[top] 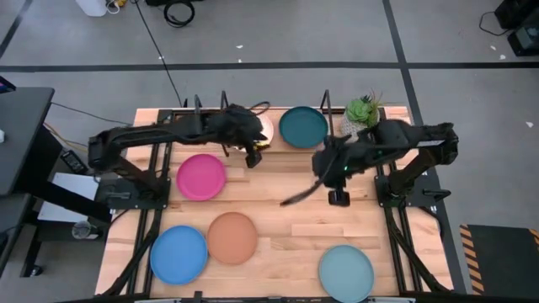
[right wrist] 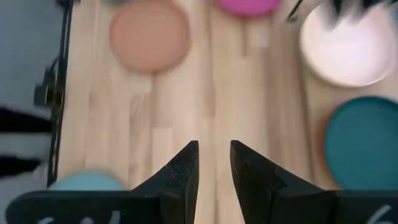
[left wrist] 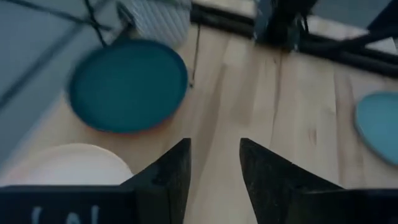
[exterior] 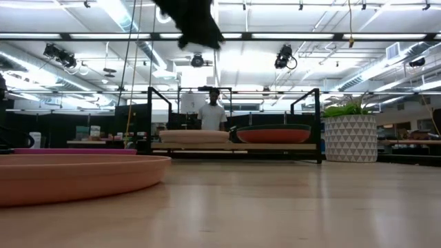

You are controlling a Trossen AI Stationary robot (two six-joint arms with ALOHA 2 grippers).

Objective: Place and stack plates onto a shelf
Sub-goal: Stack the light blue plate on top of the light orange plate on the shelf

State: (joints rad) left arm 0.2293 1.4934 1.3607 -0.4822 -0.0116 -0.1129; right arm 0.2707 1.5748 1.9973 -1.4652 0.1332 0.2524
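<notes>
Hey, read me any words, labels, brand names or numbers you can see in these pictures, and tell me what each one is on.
None can be read.
Left gripper: pale marks on the dark band at its base, too blurred to read.
Right gripper: similar pale marks on its band, also too blurred.
The plates, the shelf and the plant pot carry no lettering, only a triangle pattern on the pot.

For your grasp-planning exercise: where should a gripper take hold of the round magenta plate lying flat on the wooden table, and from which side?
Grip the round, shallow magenta plate at its raised rim, one finger inside, one outside. It lies flat and alone, so any edge is free; the left gripper, empty and open, is nearest, so coming from above onto the shelf-side rim probably suits best.
</notes>
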